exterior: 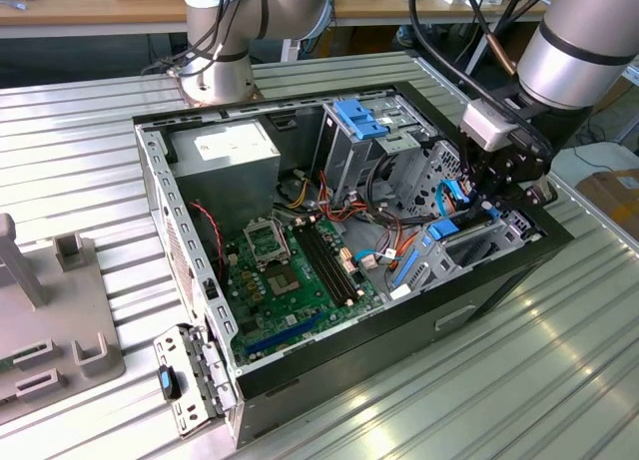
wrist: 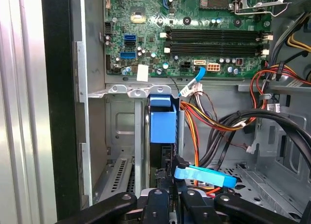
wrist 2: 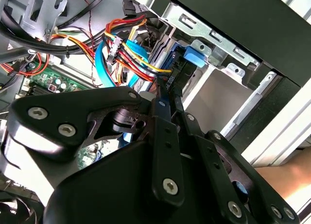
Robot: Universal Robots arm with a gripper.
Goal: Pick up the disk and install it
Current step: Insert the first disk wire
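Observation:
The disk (wrist: 163,123) stands on edge in the drive bay at the front corner of the open computer case (exterior: 150,171). Its bright blue carrier end faces the motherboard and its thin dark edge runs back to my gripper (wrist: 171,192). The gripper is shut on that edge, one finger on each side. In the second wrist view the gripper (wrist 2: 167,95) pinches the thin dark disk, whose blue tab (wrist 2: 194,56) lies beside the bay's metal wall. In the exterior view the gripper (exterior: 499,196) reaches down into the case at the exterior view's right, with the disk's blue end (exterior: 442,229) just below it.
Bundles of orange, yellow and blue cables (wrist: 214,122) crowd the bay beside the disk. The motherboard (exterior: 300,270) and power supply (exterior: 230,151) fill the rest of the case. A lighter blue bracket (exterior: 359,116) sits on the upper drive cage. A grey fixture (exterior: 60,320) stands on the table at the exterior view's left.

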